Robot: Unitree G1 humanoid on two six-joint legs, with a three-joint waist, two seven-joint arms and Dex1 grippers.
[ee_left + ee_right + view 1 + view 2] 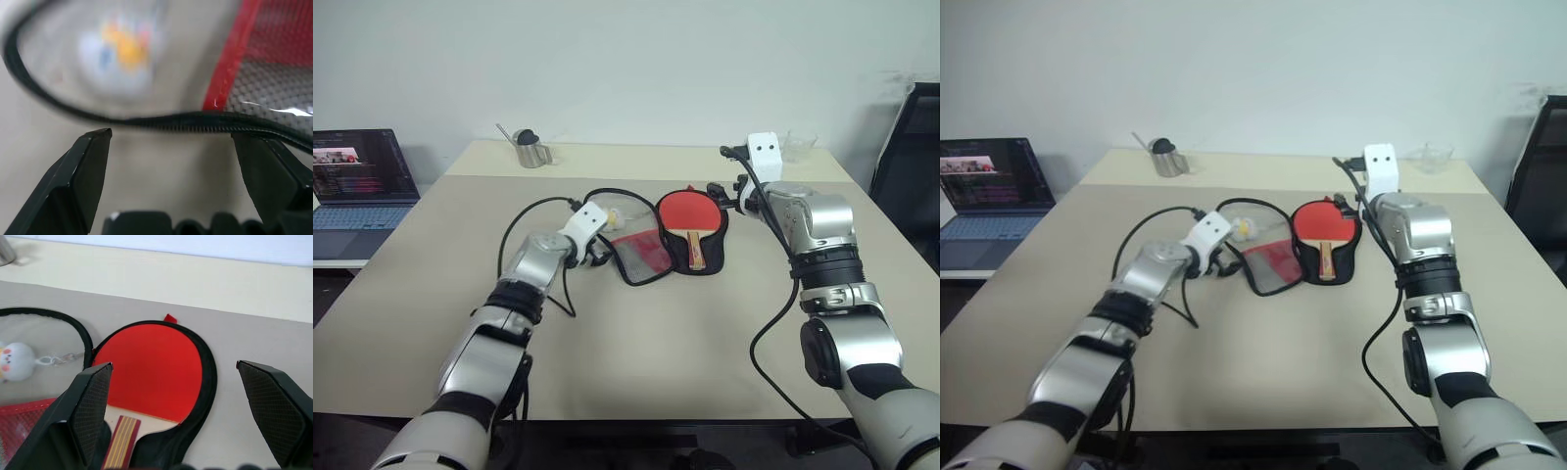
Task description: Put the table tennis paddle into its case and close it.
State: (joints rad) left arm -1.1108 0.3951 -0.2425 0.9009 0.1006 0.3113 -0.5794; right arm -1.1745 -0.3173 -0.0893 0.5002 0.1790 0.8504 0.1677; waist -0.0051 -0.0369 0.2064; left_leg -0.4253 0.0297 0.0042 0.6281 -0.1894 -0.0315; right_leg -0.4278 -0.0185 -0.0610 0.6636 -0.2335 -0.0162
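1. The setting is a plain room with a pale wall and a beige table. An open laptop sits off the table's left side, a small metal cup and a clear plastic container stand at the far edge, and a dark chair is cut off at the right.

2. Head views: the round red-faced table tennis paddle with its short pale wooden handle lies face up on the black half of the opened paddle-shaped zip case. The case's red flap with the black mesh pocket is folded out to the left, so the paddle looks seated but the case is unclosed. The left gripper sits low just beside that flap, probably placed to take its edge and fold it over. The right gripper hangs above the paddle's right side, seemingly clear of the job. In these views both grippers' fingers can be made out.

3. Left wrist view: the two black fingers are spread apart and hold nothing, with the case's black zip edging running just beyond their tips. A blurred white ball keychain lies past it; its markings are unreadable.

4. Right wrist view: the right fingers are also spread and empty, framing the paddle in the case below. The handle's lower end is cut off, and a small red tab shows at the case's far rim.
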